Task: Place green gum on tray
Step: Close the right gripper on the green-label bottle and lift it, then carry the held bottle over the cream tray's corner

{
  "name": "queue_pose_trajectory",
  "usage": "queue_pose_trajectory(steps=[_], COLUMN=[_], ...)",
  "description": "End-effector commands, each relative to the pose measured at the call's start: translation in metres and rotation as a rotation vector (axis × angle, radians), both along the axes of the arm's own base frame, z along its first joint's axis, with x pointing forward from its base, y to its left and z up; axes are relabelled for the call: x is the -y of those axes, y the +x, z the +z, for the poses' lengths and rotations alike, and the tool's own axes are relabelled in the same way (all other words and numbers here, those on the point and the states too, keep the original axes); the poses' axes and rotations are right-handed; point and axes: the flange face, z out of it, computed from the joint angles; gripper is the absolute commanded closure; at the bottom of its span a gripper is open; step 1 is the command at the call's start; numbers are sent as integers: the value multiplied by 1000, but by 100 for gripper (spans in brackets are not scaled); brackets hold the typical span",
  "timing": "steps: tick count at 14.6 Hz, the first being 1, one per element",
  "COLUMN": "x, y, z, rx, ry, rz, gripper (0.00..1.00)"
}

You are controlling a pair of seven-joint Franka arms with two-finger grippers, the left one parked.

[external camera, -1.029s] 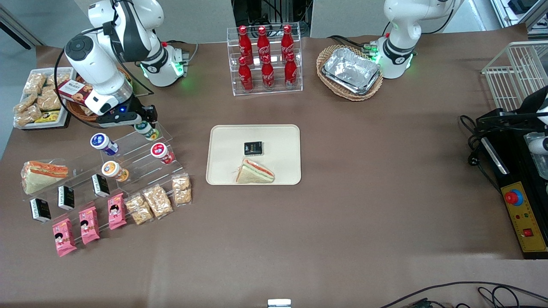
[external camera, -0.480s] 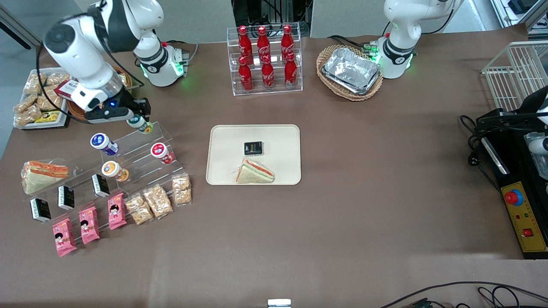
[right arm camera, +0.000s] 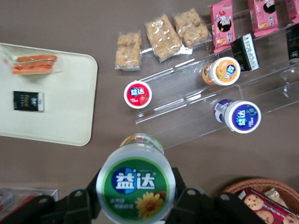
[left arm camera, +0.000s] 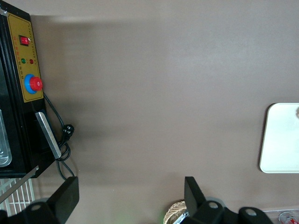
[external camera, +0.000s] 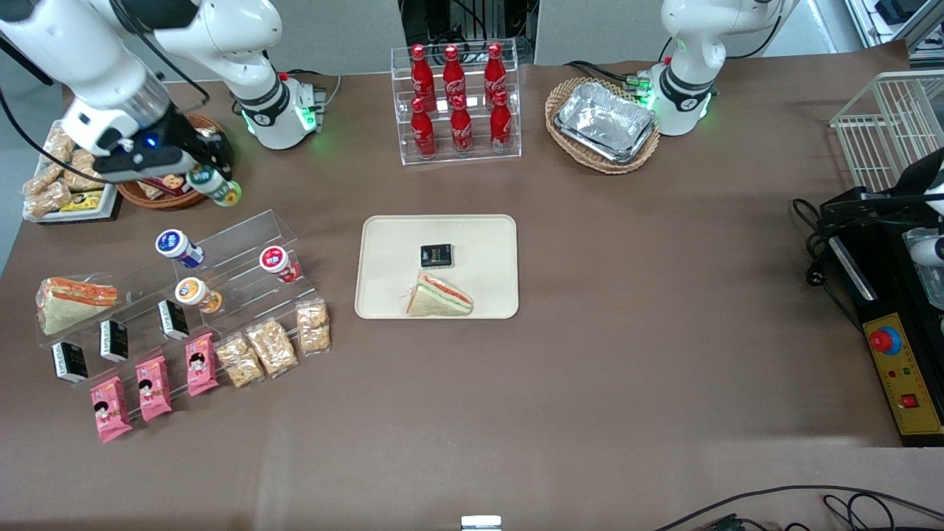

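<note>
- since a second ago the gripper (external camera: 209, 177) has lifted off the clear stepped rack (external camera: 243, 247) and drawn back toward the working arm's end of the table, carrying the green gum (external camera: 214, 185) with it; half a second ago it hung just over the rack's top step, and now it is farther from the front camera than the rack.
- nearest the front camera, pink snack packs (external camera: 153, 386) and clear packs of puffed bars (external camera: 271, 345) lie in a row; their print is too small to read.
- on the tray (external camera: 383, 243), well apart from the bottle, lie a wrapped sandwich (external camera: 439, 297) and a small black packet (external camera: 436, 255) whose writing cannot be made out.
- red-lidded (right arm camera: 138, 94), orange-lidded (right arm camera: 223, 71) and blue-lidded (right arm camera: 242, 116) bottles sit on the rack, each lid bearing "益达".
- the gripper's jaws are clenched on the bottle's body just under the lid, which hides most of the fingers in the right wrist view.
- the green gum (right arm camera: 136, 188) has a white-rimmed green lid with "益达" in white and a sunflower; only a sliver of its yellow-green body shows.
- a wicker basket (right arm camera: 261, 200) of cookie boxes is cut off at the edge.
- farthest, red cola bottles (external camera: 453, 99) stand in a clear case.
</note>
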Motion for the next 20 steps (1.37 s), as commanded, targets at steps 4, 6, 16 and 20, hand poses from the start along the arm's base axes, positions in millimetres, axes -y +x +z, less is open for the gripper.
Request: queue_pose_trajectory(steps=[4, 6, 16, 20], x=[-21, -45, -146, -178], y=[15, 17, -4, -16], z=[47, 48, -43, -112], rx=[-4, -16, 0, 36], ry=[88, 91, 41, 73], rz=[-79, -120, -269, -330], gripper=[58, 58, 58, 58])
